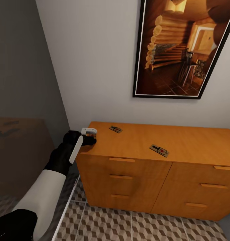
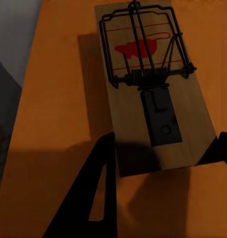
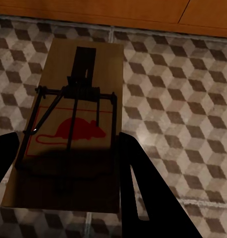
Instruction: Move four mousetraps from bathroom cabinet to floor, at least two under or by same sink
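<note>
A big picture (image 1: 181, 50) in a thin black frame hangs on the pale wall (image 1: 94, 60) at the upper right of the head view. It shows a log cabin room with a tiled floor. A gray wall (image 1: 24, 67) fills the upper left side.

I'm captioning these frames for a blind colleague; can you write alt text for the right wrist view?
A tan wooden mousetrap with dark wire parts and a red mouse mark sits between the right gripper's two dark fingers, apparently held above the cube-patterned floor tiles. A strip of the orange-brown cabinet crosses the far edge.
</note>
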Tool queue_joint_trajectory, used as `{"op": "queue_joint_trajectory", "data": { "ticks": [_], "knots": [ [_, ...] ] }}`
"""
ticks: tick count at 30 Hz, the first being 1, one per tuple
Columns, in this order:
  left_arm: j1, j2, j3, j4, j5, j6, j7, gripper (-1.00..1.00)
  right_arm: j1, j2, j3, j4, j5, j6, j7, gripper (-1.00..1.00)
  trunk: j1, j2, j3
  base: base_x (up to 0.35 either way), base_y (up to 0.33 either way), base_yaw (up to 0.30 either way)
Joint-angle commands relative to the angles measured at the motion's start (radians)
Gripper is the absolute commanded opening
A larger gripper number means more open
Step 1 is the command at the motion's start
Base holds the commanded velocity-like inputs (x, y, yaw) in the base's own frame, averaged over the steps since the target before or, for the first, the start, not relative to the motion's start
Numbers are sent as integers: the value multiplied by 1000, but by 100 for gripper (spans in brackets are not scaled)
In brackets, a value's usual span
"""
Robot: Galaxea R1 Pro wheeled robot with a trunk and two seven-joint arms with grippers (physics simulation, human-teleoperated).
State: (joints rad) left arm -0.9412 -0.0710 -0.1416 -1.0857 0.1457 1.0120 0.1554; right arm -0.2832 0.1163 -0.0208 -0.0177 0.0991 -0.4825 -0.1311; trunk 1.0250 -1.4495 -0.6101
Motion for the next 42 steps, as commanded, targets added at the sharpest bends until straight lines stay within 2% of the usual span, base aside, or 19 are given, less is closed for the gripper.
{"op": "queue_joint_trajectory", "data": {
  "ticks": [1, 15, 42],
  "knots": [
    [-1, 0, -1, -3, 9, 3, 9, -100, -1, 0, -2, 1, 8, -2, -5, -100, 0, -1, -1, 0, 0, 0],
    [-1, 3, -4, -11, 9, 3, 9, -100, -1, -1, -2, 1, 8, -2, -5, -100, 0, -1, -1, -32, 0, 0],
    [-1, 5, -6, -9, 9, 3, 9, -100, -1, -1, -2, 1, 8, -2, -5, -100, 0, -1, -1, -313, 0, 0]
  ]
}}
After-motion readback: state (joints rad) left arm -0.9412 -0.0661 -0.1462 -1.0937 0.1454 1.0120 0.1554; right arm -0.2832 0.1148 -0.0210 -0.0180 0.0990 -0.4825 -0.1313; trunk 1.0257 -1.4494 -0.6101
